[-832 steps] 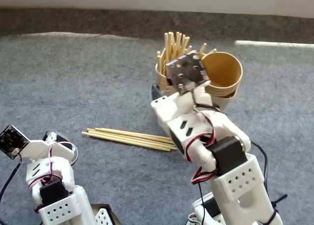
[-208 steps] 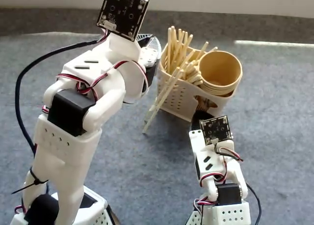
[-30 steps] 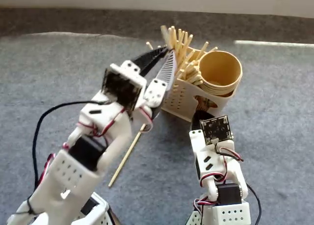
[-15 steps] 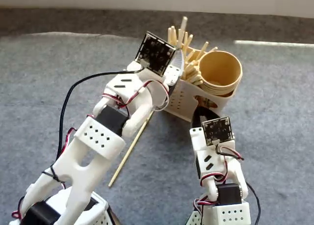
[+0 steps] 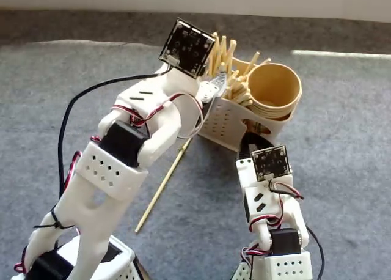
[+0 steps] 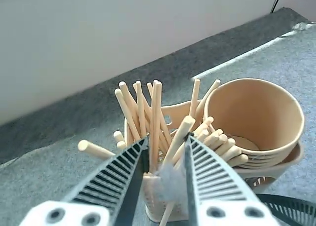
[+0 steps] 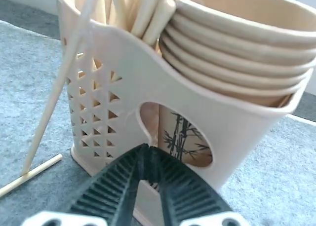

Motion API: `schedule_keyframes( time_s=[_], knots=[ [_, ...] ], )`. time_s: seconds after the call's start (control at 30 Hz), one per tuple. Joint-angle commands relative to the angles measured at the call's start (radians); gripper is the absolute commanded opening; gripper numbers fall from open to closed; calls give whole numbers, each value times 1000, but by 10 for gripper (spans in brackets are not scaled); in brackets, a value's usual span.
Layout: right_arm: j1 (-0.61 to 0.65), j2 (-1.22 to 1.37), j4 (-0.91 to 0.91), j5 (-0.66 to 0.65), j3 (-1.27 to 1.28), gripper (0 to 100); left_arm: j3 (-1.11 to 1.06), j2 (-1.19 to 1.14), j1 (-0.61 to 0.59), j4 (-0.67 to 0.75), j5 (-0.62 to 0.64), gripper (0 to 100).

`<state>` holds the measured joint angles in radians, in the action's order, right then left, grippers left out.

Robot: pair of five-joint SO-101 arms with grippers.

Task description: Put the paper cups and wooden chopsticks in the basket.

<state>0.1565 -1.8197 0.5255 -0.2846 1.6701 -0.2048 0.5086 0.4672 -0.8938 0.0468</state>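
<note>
Arm (image 5: 146, 118) stretched over basket (image 5: 226, 124), left tool (image 6: 166, 138) part-open astride chopsticks (image 6: 155, 107), right tool (image 7: 148, 153) closed, empty.

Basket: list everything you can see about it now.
The cream plastic basket stands upright on the grey carpet. Its walls carry triangular holes and one rounded cut-out. Wooden chopsticks stand on end in one side, nested paper cups fill the other. One loose wooden chopstick leans on its outer wall. The right gripper sits shut by its cut-out.

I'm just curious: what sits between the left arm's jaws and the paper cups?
A bundle of wooden chopsticks standing in the basket, seen in the left wrist view.
</note>
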Motion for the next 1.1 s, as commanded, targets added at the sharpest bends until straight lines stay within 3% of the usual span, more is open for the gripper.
schedule_keyframes(
  time_s=[0.0, 0.17, 0.4, 0.53, 0.7, 1.07],
  knots=[
    [-10, -19, -33, 3, 67, 5, 61, 5, -22, -6, 63, 126],
    [-10, -19, -33, 3, 68, 5, 18, -31, -48, 172, 112, 125],
    [-10, -19, -35, 3, 81, 5, 79, -245, -56, 377, 110, 8],
    [-10, -19, -35, 3, 81, 5, 182, -326, -56, 265, 112, 21],
    [-10, -19, -35, 3, 81, 5, 277, -341, -56, 78, 117, 130],
    [-7, -19, -35, 3, 82, 5, 562, -200, 24, -370, 106, 129]
  ],
)
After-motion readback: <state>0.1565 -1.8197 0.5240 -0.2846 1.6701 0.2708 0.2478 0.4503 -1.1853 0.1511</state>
